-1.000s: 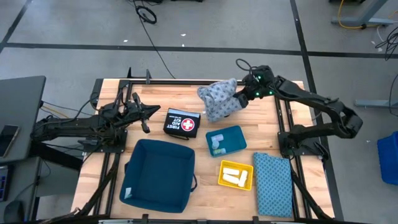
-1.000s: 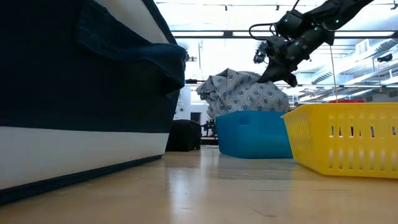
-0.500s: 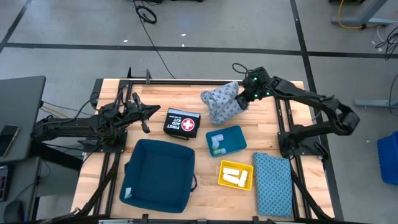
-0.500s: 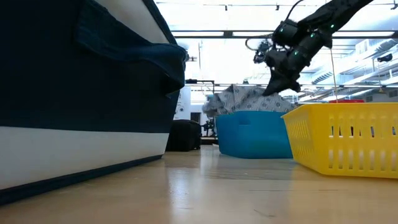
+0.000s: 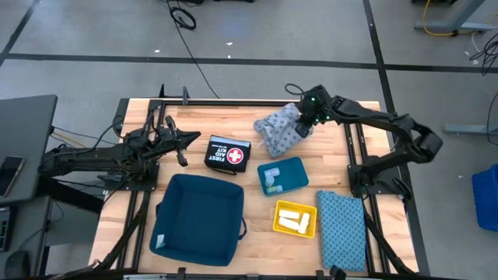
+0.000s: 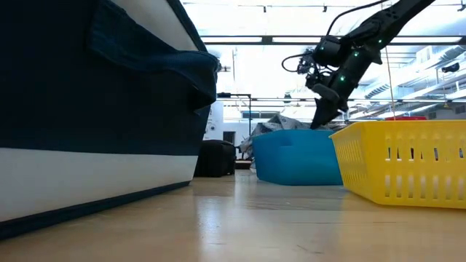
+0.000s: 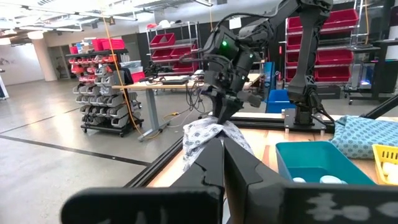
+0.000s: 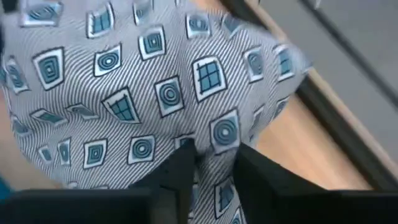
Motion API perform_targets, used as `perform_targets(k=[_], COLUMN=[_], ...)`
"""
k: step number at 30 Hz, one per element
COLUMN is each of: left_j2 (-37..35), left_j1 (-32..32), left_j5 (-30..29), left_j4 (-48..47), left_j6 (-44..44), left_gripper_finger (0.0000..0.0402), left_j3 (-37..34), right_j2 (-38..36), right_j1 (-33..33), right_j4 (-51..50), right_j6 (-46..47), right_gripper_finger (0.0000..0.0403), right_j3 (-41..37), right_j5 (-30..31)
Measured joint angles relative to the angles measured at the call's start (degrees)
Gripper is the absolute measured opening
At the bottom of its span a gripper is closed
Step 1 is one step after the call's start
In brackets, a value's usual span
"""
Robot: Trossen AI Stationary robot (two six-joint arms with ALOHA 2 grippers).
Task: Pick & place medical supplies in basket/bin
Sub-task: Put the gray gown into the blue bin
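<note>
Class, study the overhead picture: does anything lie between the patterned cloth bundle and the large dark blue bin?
Yes. The black first aid kit lies on the table between the cloth bundle and the dark blue bin.

Right gripper low over grey-blue cloth bundle (behind blue bin), yellow basket nearer

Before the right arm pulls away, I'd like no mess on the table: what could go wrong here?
The right gripper sits on the cloth bundle with fabric between its fingers, so pulling away may drag the cloth along. The bundle lies on the table by the back rail, not in the navy bin; a tug might push it off. It is also close to the blue tray of vials.
</note>
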Motion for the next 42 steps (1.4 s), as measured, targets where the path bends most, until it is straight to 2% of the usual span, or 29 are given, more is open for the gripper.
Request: perform_targets(k=[10, 15, 22, 28, 31, 35, 39, 42], left_j2=[0.0, 0.0, 0.0, 0.0, 0.0, 0.0, 0.0, 0.0], left_j1=[0.0, 0.0, 0.0, 0.0, 0.0, 0.0, 0.0, 0.0], left_j5=[0.0, 0.0, 0.0, 0.0, 0.0, 0.0, 0.0, 0.0], left_j4=[0.0, -0.2, -0.6, -0.6, -0.7, -0.7, -0.7, -0.7], left_j6=[0.3, 0.3, 0.3, 0.3, 0.3, 0.2, 0.3, 0.1], left_gripper_finger=[0.0, 0.0, 0.0, 0.0, 0.0, 0.0, 0.0, 0.0], left_j3=[0.0, 0.0, 0.0, 0.0, 0.0, 0.0, 0.0, 0.0], right_j2=[-3.3, -3.9, -4.4, -6.9, -7.7, -7.7, -7.7, -7.5], right_j1=[2.3, 6.8, 15.6, 20.7, 22.0, 24.1, 25.6, 25.7], right_j4=[2.8, -0.5, -7.0, -8.3, -13.0, -18.7, -16.2, -12.6], right_j6=[-10.0, -15.4, -21.6, -21.3, -19.8, -14.3, -10.1, -8.3], right_gripper_finger=[0.0225, 0.0259, 0.0263, 0.0263, 0.0263, 0.0263, 0.0255, 0.0224], right_j3=[0.1, 0.1, 0.1, 2.4, 5.7, 8.0, 6.4, 4.0], right_j5=[2.3, 6.3, 20.1, 29.2, 29.9, 27.2, 26.9, 26.9])
